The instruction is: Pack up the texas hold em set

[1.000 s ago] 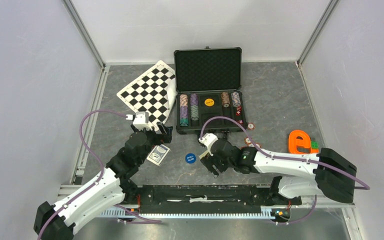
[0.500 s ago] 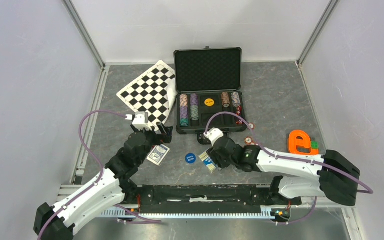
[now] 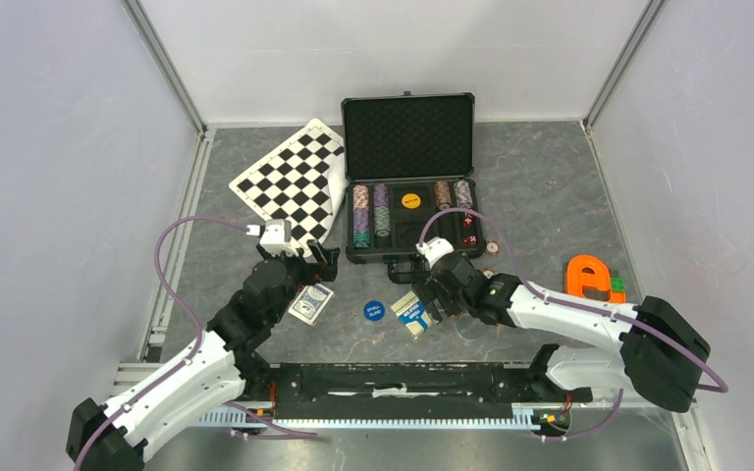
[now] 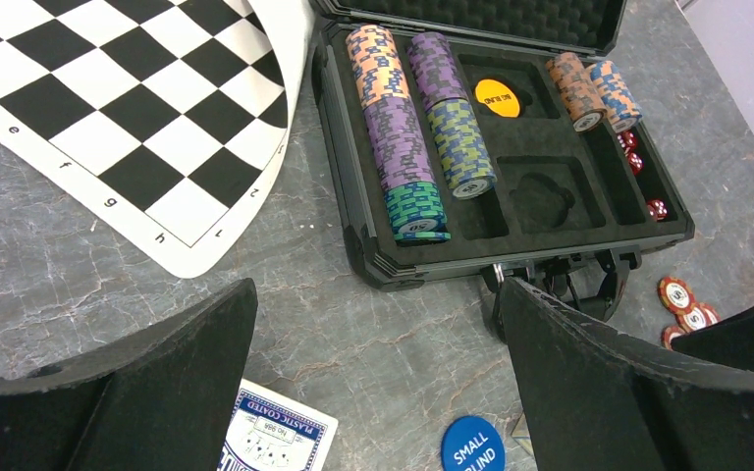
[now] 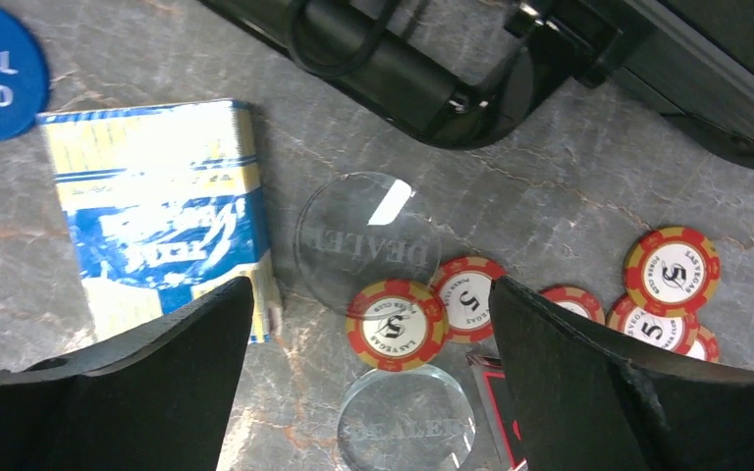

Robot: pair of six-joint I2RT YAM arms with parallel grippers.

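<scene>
The black case (image 3: 409, 116) lies open at the back, with rows of striped chips (image 4: 400, 147), an orange button (image 4: 498, 97) and red dice (image 4: 631, 147) in its foam tray. My left gripper (image 4: 378, 383) hangs open over bare table in front of the case, beside a card deck (image 4: 275, 442) and the blue small-blind button (image 4: 472, 446). My right gripper (image 5: 373, 373) is open above a clear dealer button (image 5: 407, 427) and red chips (image 5: 396, 324). A second clear dealer button (image 5: 367, 240) lies on its near side, and a blue card box (image 5: 162, 211) just left of it.
A black-and-white checkered board (image 3: 295, 182) leans on the case's left side. An orange object (image 3: 592, 279) sits at the right, near the wall. More red chips (image 5: 672, 270) are scattered right of the case handle (image 5: 393, 78).
My right gripper has moved toward the case and to the right, leaving the blue card box uncovered on the table. The left arm has not moved.
</scene>
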